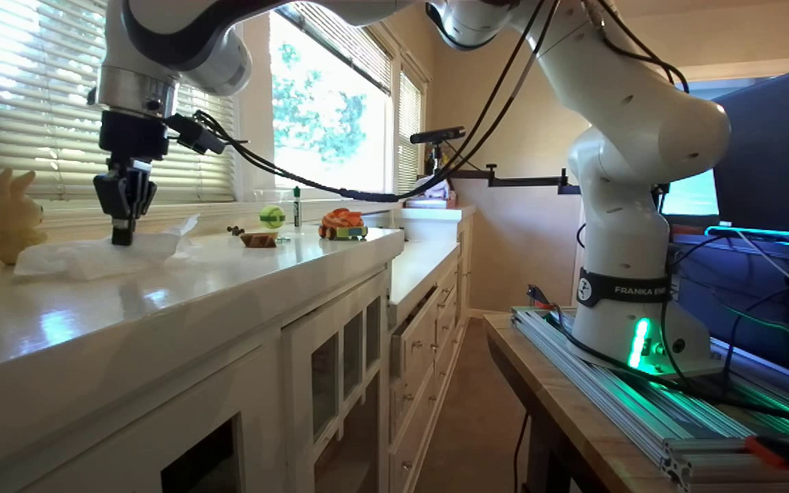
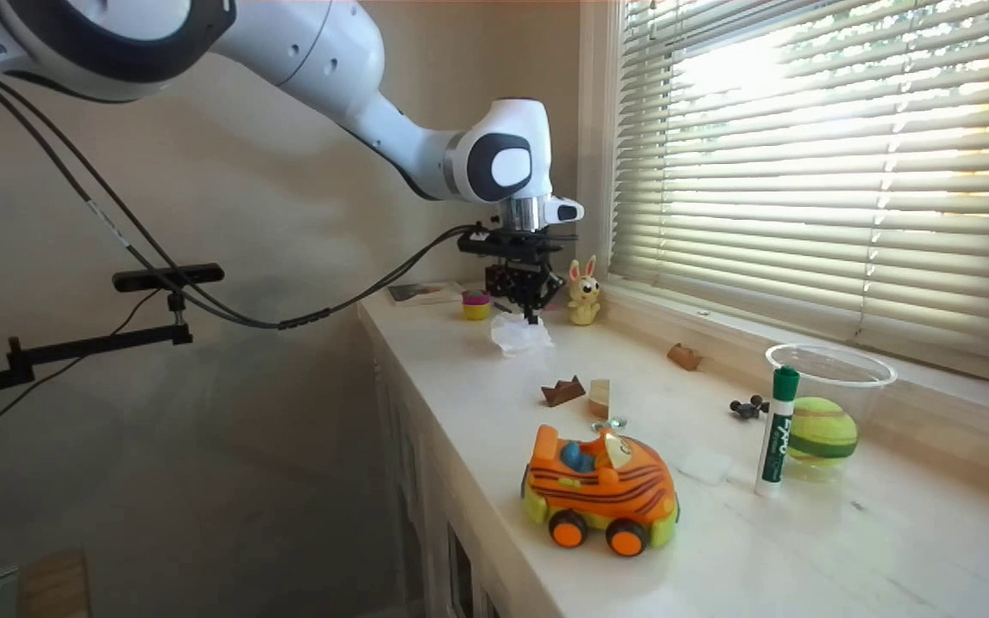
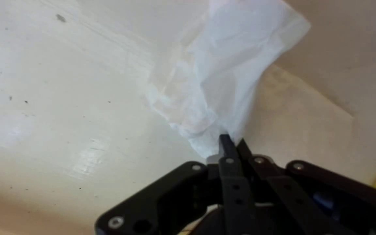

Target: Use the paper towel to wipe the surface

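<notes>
White, crumpled paper towel (image 3: 237, 65) lies on the desk (image 3: 60, 137), fanning out toward twelve o'clock from the claw (image 3: 233, 141) in the wrist view. The grasp looks made, so the step in hand is probably the wipe itself, or its very start. The next move calls for a low, lightly pressed drag, perhaps toward the dark specks (image 3: 26, 101) at nine o'clock. The claw is almost together, clamped on a fold of the paper towel; whether it also touches the desk, I cannot tell.
</notes>
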Motion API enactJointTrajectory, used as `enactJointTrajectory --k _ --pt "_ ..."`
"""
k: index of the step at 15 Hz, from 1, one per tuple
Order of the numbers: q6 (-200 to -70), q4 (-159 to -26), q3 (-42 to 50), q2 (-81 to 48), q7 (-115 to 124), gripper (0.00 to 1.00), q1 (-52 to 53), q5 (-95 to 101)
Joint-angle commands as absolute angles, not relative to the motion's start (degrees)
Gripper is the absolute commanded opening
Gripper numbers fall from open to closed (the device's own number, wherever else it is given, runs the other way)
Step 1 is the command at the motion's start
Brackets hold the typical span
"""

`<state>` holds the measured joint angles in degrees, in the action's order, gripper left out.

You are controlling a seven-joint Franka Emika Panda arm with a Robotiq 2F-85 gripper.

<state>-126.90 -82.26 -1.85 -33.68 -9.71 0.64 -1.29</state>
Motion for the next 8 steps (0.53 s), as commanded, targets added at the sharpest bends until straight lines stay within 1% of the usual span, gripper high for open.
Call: enactJointTrajectory --k 1,4,8 --pt "-128.03 -79.75 -3.55 -36.97 -11.75 0.04 0.19 -1.63" --pt "-128.50 -81.88 -3.34 -37.11 -10.48 0.04 -0.27 -1.92" --pt "-130.59 -86.69 -2.28 -33.95 -7.87 0.04 -0.95 -2.07"
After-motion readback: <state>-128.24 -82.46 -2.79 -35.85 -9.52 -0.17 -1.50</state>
